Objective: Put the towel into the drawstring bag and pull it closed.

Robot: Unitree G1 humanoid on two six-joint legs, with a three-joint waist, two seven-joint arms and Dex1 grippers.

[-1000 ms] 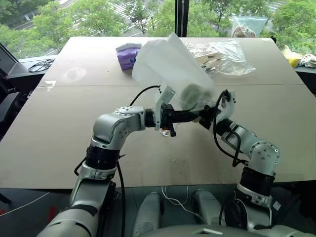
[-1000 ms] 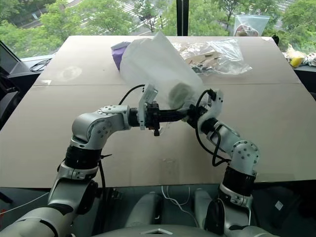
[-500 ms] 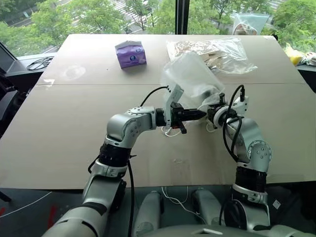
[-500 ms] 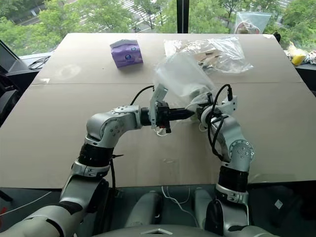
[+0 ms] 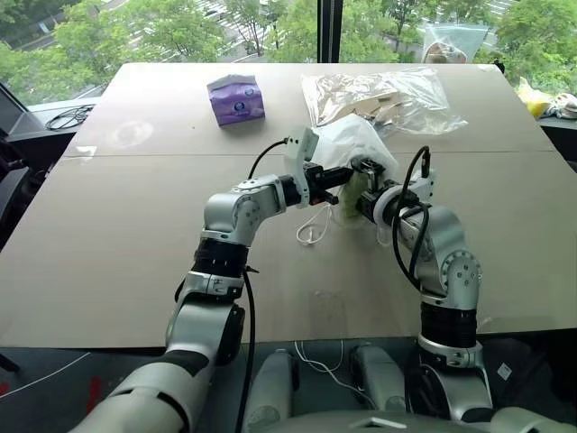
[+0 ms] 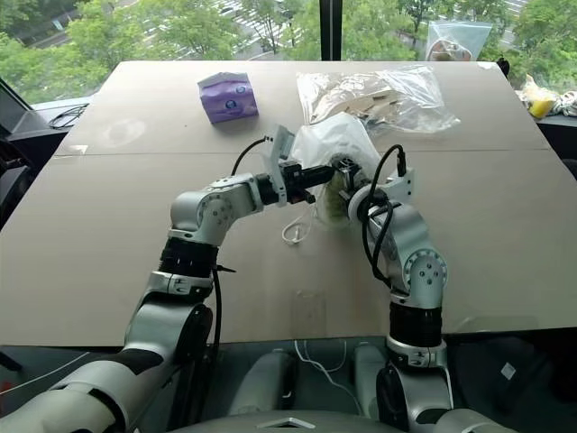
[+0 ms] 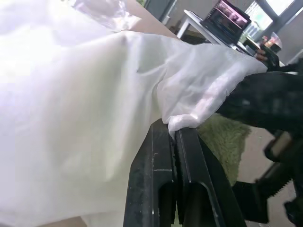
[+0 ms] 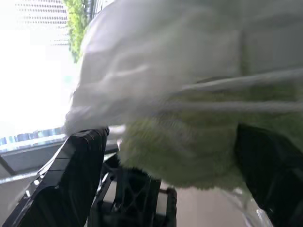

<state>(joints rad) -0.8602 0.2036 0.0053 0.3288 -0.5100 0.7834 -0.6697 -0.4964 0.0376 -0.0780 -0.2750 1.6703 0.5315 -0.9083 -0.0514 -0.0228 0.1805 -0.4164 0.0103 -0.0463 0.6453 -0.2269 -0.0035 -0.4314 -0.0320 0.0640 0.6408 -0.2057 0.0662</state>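
Above the surface (image 5: pixel 135 234), the left gripper (image 7: pixel 176 135) pinches the drawstring bag (image 5: pixel 356 144) rim; the right gripper (image 8: pixel 170 179) is spread around the towel (image 8: pixel 189 151).

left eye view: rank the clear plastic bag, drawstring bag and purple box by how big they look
1. clear plastic bag
2. drawstring bag, partly hidden by the grippers
3. purple box
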